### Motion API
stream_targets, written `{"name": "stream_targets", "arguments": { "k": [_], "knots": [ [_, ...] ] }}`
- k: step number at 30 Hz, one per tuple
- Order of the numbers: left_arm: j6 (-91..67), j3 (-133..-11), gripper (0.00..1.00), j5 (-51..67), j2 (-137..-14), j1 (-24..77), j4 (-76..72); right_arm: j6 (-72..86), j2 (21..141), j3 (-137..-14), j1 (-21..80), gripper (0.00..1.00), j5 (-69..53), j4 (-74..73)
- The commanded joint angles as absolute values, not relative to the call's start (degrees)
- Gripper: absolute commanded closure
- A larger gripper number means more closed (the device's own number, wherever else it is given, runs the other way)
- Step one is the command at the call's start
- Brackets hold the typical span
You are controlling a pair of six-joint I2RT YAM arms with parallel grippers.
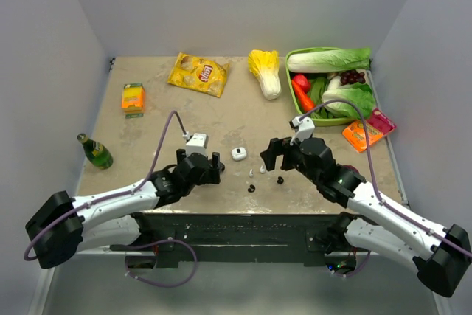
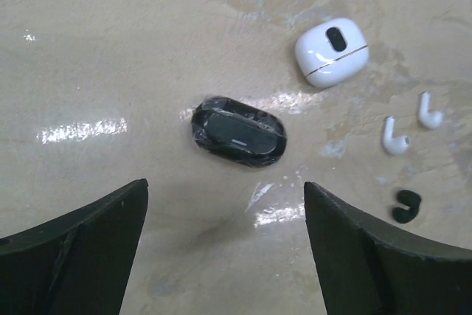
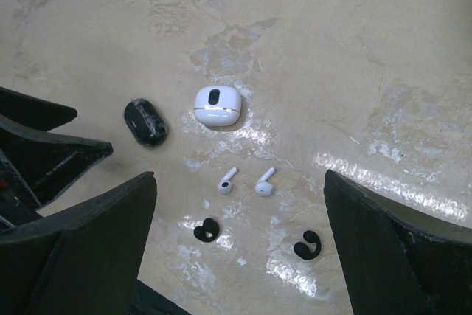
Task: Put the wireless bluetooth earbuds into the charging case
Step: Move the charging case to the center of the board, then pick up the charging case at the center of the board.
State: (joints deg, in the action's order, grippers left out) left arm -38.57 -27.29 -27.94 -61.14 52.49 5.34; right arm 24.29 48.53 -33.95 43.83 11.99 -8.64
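Top, left-wrist and right-wrist views of the counter [image 1: 147, 130].

The left claw [image 1: 213, 167] hangs low over the near centre of the counter, its jaws wide apart and holding nothing. A black case [image 2: 239, 131] lies flat on the counter just ahead of the gap between them, touching neither finger, and looks closed.

The right claw [image 1: 270, 155] faces it from the other side, also spread wide and empty.

A white case [image 3: 217, 106] rests beside the black one, apart from it and farther from the arms. A thin seam runs around it and a dark oval sits on its top.

All four earbuds lie loose on the counter, outside both cases. The two white earbuds [image 3: 227, 181] [image 3: 265, 181] sit side by side just nearer than the white case. The two black earbuds [image 3: 206, 230] [image 3: 307, 245] lie nearer again, well apart from one another and below the right claw's open gap.

Around the edges of the counter:
- a yellow chip bag [image 1: 199, 73]
- a cabbage [image 1: 267, 71]
- a green basket [image 1: 293, 55] of vegetables
- a green bottle [image 1: 96, 151]
- an orange box [image 1: 133, 97]
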Motion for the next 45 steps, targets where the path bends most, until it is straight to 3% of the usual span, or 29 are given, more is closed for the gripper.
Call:
{"name": "stream_targets", "arguments": {
  "k": [1, 9, 12, 35, 45],
  "knots": [
    [-31.8, -32.2, 0.1, -25.1, -65.4, 49.4, 9.7, 23.3, 49.0, -37.1, 43.7, 0.02, 11.0, -8.6],
    [-24.8, -33.8, 0.09, -18.6, -66.9, 49.1, 7.2, 22.9, 48.3, -36.2, 43.8, 0.02, 9.8, -8.2],
    [-23.4, -35.2, 0.0, -16.9, -69.3, 49.2, 8.0, 22.8, 48.6, -36.1, 43.8, 0.02, 9.1, -7.8],
    [-19.7, -41.8, 0.0, -11.6, -83.6, 44.0, 10.0, 23.0, 50.0, -36.5, 43.7, 0.02, 6.9, -7.0],
    [-17.1, -44.2, 0.05, -9.6, -87.7, 43.7, 11.9, 22.9, 49.8, -36.1, 43.7, 0.02, 6.8, -6.9]
  ]
}}
